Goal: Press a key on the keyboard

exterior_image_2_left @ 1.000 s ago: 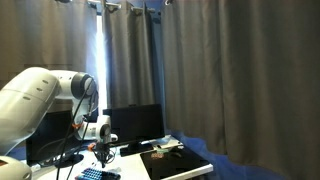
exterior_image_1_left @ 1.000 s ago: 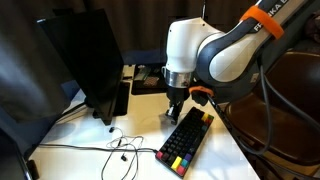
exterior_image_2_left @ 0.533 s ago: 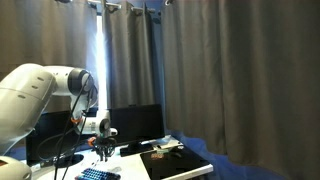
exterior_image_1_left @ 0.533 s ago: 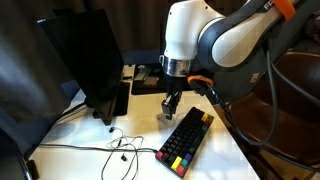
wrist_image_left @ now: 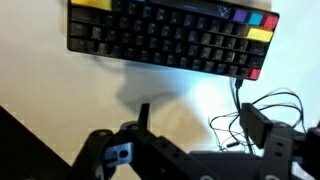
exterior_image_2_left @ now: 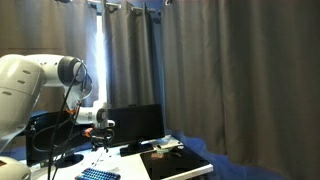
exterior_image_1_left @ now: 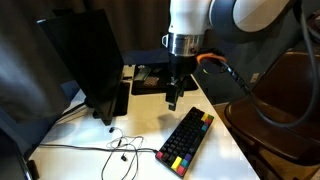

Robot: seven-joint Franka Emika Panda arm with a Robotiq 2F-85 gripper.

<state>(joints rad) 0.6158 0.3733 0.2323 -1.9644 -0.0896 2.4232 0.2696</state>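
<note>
The keyboard (exterior_image_1_left: 187, 142) lies on the white table, black with a coloured row of red, yellow, green and blue keys along one edge. In the wrist view the keyboard (wrist_image_left: 170, 38) fills the top of the picture. My gripper (exterior_image_1_left: 172, 98) hangs in the air above the table, just beside the keyboard's long side, touching nothing. In the wrist view my gripper (wrist_image_left: 200, 125) is open: its two fingers stand wide apart with only table and cable between them. The gripper (exterior_image_2_left: 100, 140) also shows raised above the keyboard (exterior_image_2_left: 95, 174).
A large black monitor (exterior_image_1_left: 85, 60) stands to one side of the table. A thin tangled cable (exterior_image_1_left: 115, 148) lies beside the keyboard. A dark flat object (exterior_image_1_left: 145, 78) sits at the back. A brown chair (exterior_image_1_left: 290, 90) is beyond the table edge.
The arm has lifted up and away from the table beside the keyboard, and the jaws have gone from shut to wide open.
</note>
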